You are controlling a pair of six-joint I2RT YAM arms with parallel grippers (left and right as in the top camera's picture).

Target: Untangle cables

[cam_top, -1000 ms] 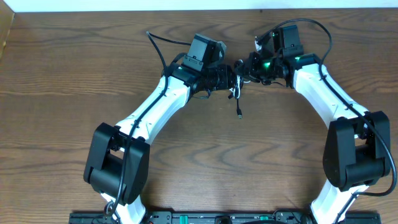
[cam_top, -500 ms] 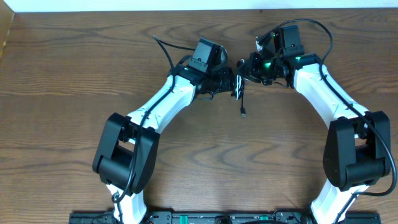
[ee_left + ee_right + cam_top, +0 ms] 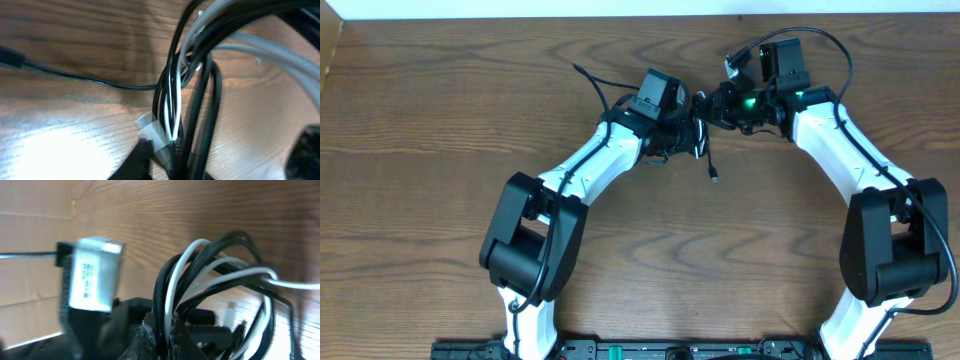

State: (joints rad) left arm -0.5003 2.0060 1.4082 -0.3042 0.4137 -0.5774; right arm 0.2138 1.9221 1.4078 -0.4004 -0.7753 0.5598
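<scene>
Brown wood-grain table (image 3: 440, 200) spreads under everything, and my two white arms meet over its far side, the left arm (image 3: 590, 165) slanting in from one side and the right arm (image 3: 840, 150) bending in from the other. My left gripper (image 3: 686, 128) and right gripper (image 3: 713, 106) sit almost nose to nose with the cables (image 3: 701, 135) bunched between them, so from overhead my black wrist housings hide most of the knot. My right gripper's ridged pads (image 3: 150, 335) are pressed together on the root of the loops, black and white strands fanning out above them. How far my left gripper is parted I cannot tell, as blurred strands close to the lens fill its view. A silver labelled block (image 3: 94, 274) on a black mount stands just beside the loops. One black cable (image 3: 100, 82) trails flat across the wood to its plug (image 3: 10, 57), and another free end (image 3: 716, 178) lies nearer my base. A silver plug end sticks out beside the strands.
</scene>
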